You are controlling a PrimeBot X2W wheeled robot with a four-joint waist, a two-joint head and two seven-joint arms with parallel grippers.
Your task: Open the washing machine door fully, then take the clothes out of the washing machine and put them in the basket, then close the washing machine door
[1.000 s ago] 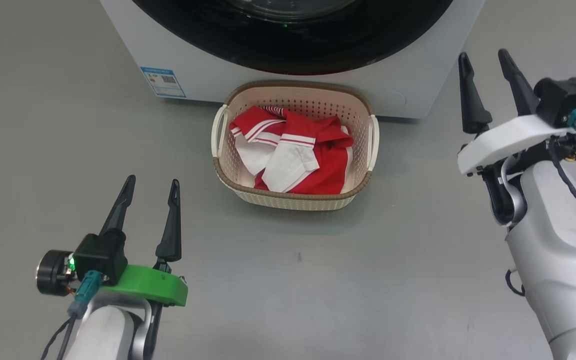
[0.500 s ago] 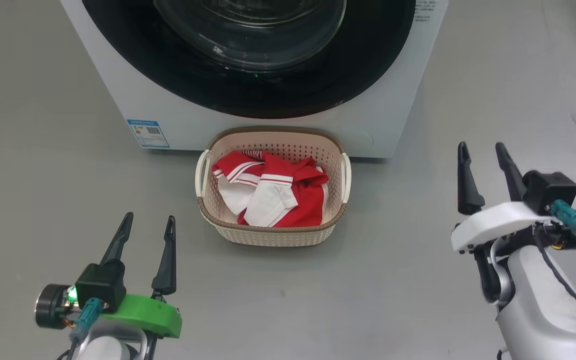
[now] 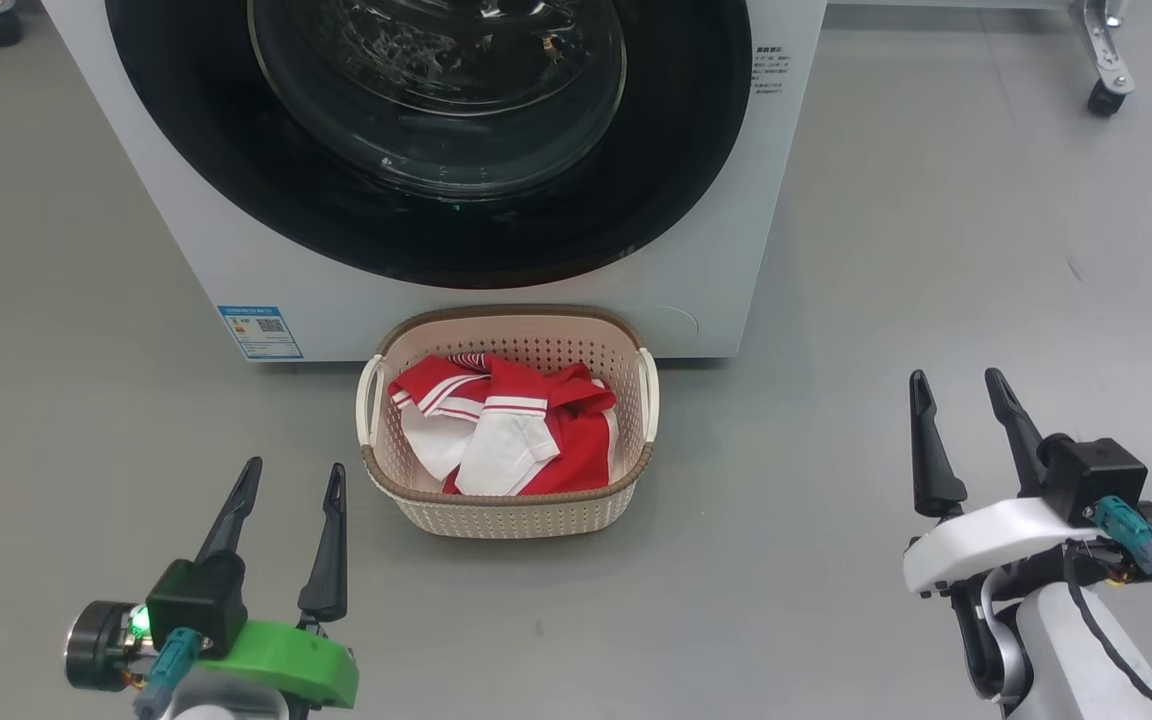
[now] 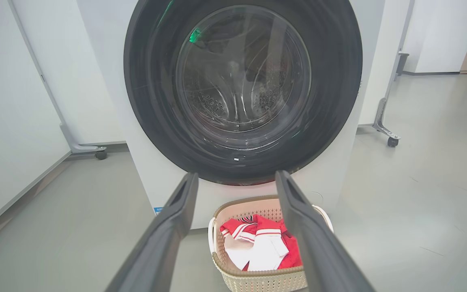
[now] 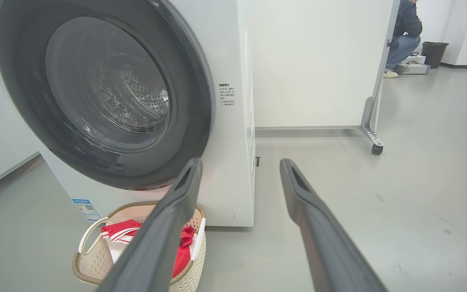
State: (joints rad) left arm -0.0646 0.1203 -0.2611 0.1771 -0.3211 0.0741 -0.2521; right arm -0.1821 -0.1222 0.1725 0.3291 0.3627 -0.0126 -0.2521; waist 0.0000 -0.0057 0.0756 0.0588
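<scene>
Head view: washing machine door [image 3: 436, 100] shut, upper centre; red clothes [image 3: 576, 450] heaped in basket [image 3: 506, 312] just below, mid-frame. Lower left, left gripper [image 3: 295, 468]; lower right, right gripper [image 3: 956, 377]; both spread, empty. Left wrist view: drum [image 4: 241, 93] looking bare through the door. Right wrist view: door flush. Probably all done; next, just backing clear.

I see smooth grey floor [image 3: 936, 250], white partition panels [image 5: 318, 61] on castored metal feet [image 5: 370, 134], and far off a dark-jacketed person [image 5: 405, 24] beside a black bin [image 5: 434, 54].
</scene>
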